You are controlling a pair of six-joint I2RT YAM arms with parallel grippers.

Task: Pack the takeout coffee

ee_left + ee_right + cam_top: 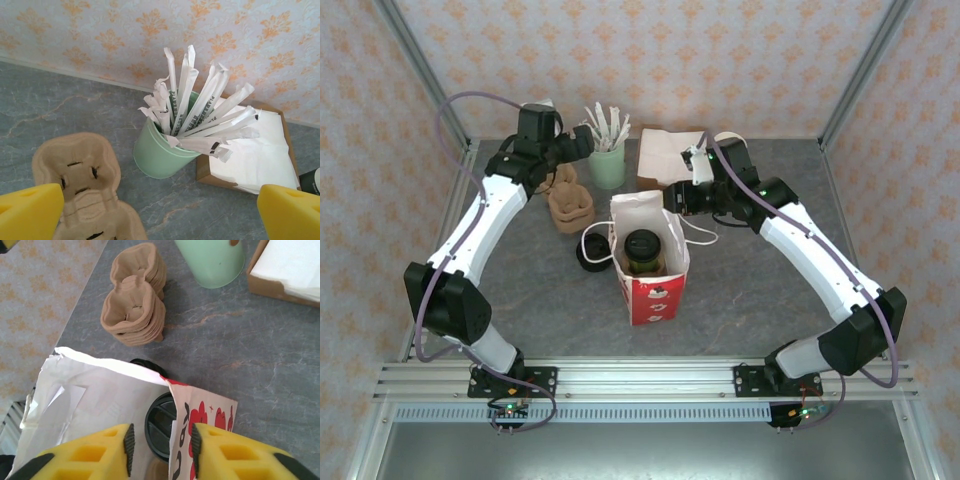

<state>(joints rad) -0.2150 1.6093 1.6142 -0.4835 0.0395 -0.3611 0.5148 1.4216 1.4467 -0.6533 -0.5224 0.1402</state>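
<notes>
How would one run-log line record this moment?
takeout coffee: inside paper bag | left gripper: open, near straw cup | right gripper: open, astride bag rim

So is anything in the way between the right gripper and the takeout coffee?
Only a side wall of the paper bag: its red-printed edge rises between the fingers of the right gripper, right beside the black lid of the takeout coffee. The cup already stands inside that bag; nothing else visible intervenes.

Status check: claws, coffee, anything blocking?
Left claw open, near straw cup. Right claw part-open, bag wall between its fingers. Lidded coffee upright inside bag. Carrier stack stands apart behind bag.
</notes>
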